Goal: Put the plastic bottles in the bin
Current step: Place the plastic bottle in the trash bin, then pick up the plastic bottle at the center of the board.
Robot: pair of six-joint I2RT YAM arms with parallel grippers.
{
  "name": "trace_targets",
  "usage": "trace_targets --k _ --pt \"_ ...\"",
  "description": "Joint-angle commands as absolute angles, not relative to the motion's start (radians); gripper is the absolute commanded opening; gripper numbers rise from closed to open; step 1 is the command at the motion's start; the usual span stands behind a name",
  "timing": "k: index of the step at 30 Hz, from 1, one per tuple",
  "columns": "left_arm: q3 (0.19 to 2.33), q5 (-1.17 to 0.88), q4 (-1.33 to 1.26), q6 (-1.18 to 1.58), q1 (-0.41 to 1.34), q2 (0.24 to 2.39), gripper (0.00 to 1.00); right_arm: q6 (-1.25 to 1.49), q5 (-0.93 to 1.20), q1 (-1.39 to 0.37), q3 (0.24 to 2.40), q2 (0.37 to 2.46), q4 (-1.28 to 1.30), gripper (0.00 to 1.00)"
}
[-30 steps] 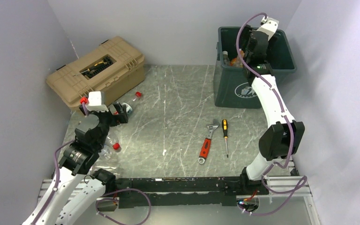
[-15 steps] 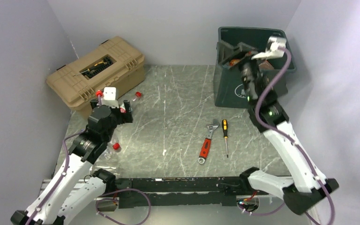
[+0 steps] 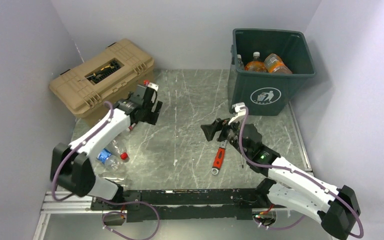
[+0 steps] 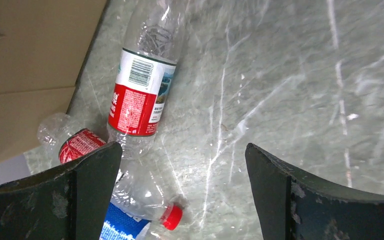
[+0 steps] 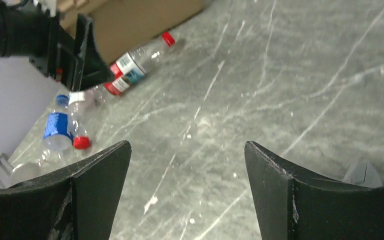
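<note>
**Grey table [image 3: 185, 120] part-cleared; cluster waiting by the toolbox**

Pale walls on 3 sides, marbled top below. Standing in the far right corner: bin [image 3: 272, 92], upright and open. Showing above its rim: 2 orange bottles [image 3: 278, 64] and 1 clear bottle [image 3: 239, 61]. Anything deeper hidden by the bin's own wall. Judged done so far: those 3 at least.

Lying out on the near-left part of the top, beside the toolbox [image 3: 102, 75]:
- red-label bottle [image 4: 140, 90], on its side, close to the box
- crushed bottle [image 4: 77, 142], just beside its lower end
- blue-label bottle [image 4: 130, 222], blue-capped, nearer the arm bases

Possibly 1 more clear one at the front-left edge, too faint to call. Judged left to do: 3 at least, all well apart from the bin.

Left gripper [image 4: 182, 160]: hanging over that cluster, jaws released to full spread, nothing between them. Red-label bottle off toward 1 finger rather than centred in the gap. Likely needs a sideways shift before any closing.

Right gripper [image 3: 211, 131]: low over mid-table, facing the cluster, jaws likewise apart and empty. Wrench [image 3: 219, 157] just beside its arm; no part of the job, best skirted.

No bottle in either grip or on its way to the bin; by the look of it, 1 pick only being lined up.
</note>
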State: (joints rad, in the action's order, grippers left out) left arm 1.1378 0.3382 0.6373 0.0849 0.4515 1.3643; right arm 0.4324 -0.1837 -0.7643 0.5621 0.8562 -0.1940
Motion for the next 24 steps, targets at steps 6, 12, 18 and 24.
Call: trace_targets --k 6,12,18,24 --pt "1.33 0.369 0.747 -0.03 0.388 1.637 0.99 0.53 -0.154 -0.776 0.421 0.696 -0.211 0.88" --pt "1.401 0.347 0.769 -0.036 0.331 1.777 0.99 0.555 -0.13 -0.776 0.363 0.651 -0.226 0.88" --pt "1.475 0.293 0.763 -0.046 0.263 1.871 0.99 0.569 -0.093 -0.778 0.338 0.633 -0.23 0.88" --pt "1.496 0.264 0.769 -0.051 0.231 1.946 1.0 0.575 -0.09 -0.778 0.319 0.602 -0.229 0.88"
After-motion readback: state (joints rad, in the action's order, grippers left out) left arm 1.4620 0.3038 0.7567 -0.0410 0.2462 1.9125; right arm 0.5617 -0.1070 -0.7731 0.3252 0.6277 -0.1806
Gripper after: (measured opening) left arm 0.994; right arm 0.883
